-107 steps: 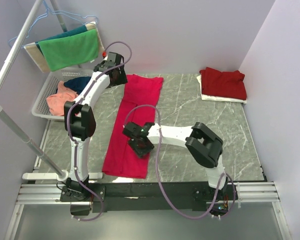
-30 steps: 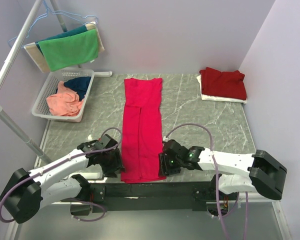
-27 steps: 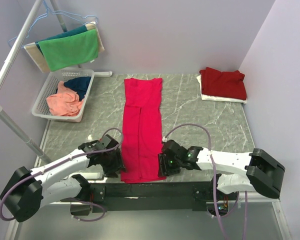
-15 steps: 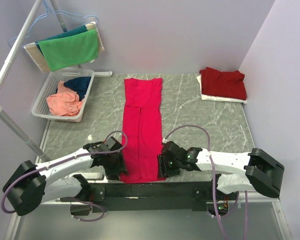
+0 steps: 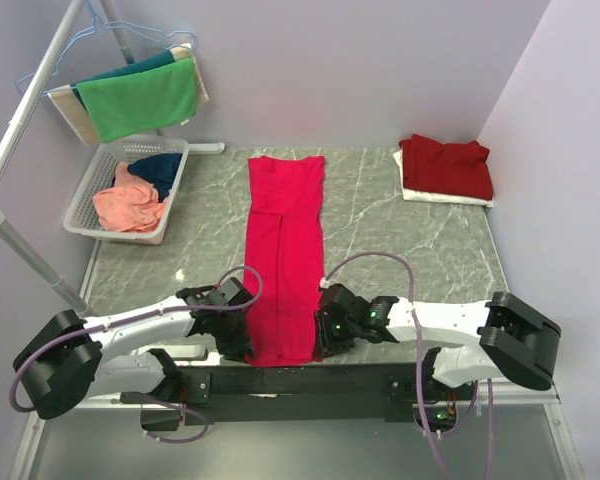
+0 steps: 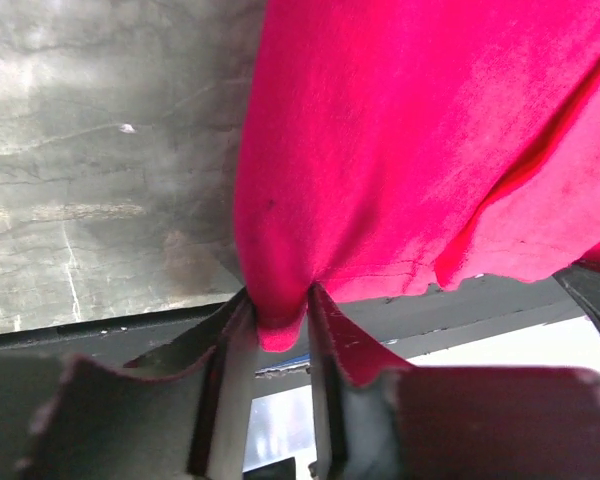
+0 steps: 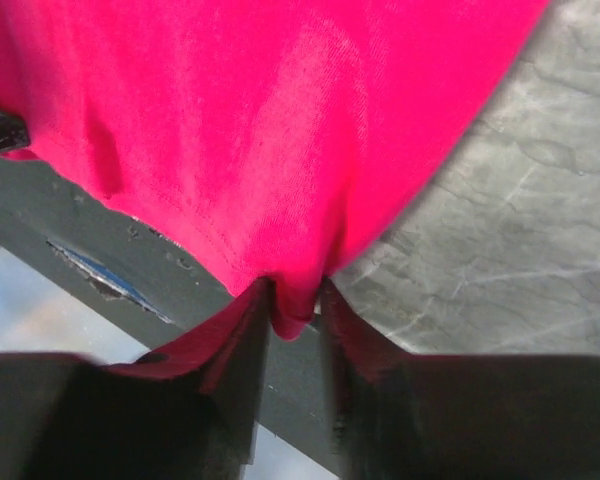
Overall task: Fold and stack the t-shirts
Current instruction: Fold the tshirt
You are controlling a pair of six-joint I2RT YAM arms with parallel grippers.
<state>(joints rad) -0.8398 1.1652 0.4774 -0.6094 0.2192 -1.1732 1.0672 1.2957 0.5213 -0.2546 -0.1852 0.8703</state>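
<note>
A bright pinkish-red t-shirt (image 5: pixel 283 240) lies folded into a long strip down the middle of the table, its hem at the near edge. My left gripper (image 5: pixel 242 345) is shut on the hem's near left corner, and the cloth (image 6: pixel 400 150) bunches between its fingers (image 6: pixel 277 300). My right gripper (image 5: pixel 323 338) is shut on the near right corner, with a fold of shirt (image 7: pixel 270 130) pinched between its fingers (image 7: pixel 295 295). A darker maroon t-shirt (image 5: pixel 446 165) lies folded at the back right.
The maroon shirt rests on a white cloth (image 5: pixel 420 195). A white basket (image 5: pixel 80 205) at the left holds a salmon shirt (image 5: pixel 125 208) and a navy one (image 5: pixel 162 165). Green towels (image 5: pixel 140 98) hang on a rack (image 5: pixel 25 110) above it. The black table edge (image 5: pixel 300 380) runs just below the hem.
Both grippers have closed inward onto the hem corners of the pinkish-red shirt. The left gripper has come down and toward the near edge to the hem, and the near end of the cloth has gathered slightly.
</note>
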